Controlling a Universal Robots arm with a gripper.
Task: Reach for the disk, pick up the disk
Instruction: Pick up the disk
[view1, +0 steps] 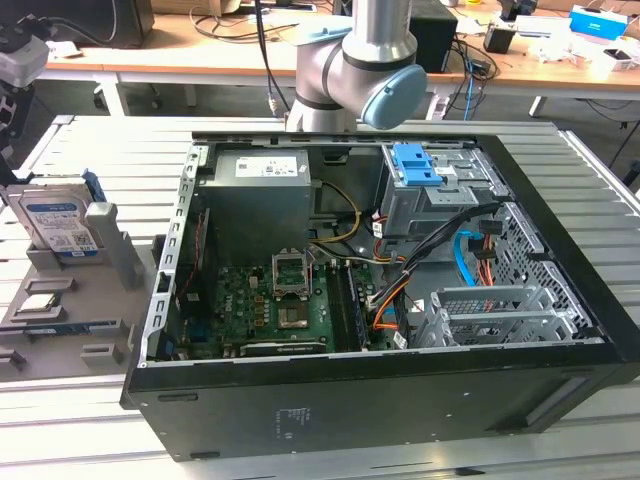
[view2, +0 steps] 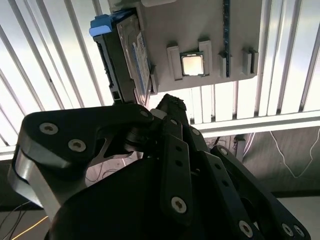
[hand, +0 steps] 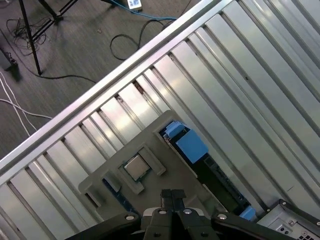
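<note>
**Risk check: tool (hand: 172, 196) closed, disk (view1: 60, 222) not yet gripped**

Position: the disk stands on edge in a slot of the grey holder (view1: 70, 335) on the slatted tabletop (view1: 100, 145). It is at about 9 o'clock from the open computer case (view1: 380, 300), toward the exterior view's left. Nothing touches it.

Tool state: in the first wrist view the two fingertips meet and hold nothing. The tool hangs above the holder. In that view it appears to sit between the small square chip (hand: 136, 166) and the disk's blue rail (hand: 191, 145).

Hazards, as I judge them:
- If the fingers stay closed on the way down, they cannot straddle the disk. They would hit its upper edge or the holder.
- The tool does not look centred over the disk. A descent from here could land on the chip or a holder rib and knock the chip out of its seat.
- A grip that catches only the plastic rail may flex or slip.
- The slot looks snug. A tilted pull could bind the disk and drag the light holder up with it.
- The case wall is near at 3 o'clock of the holder, so a wide swing risks contact.
</note>
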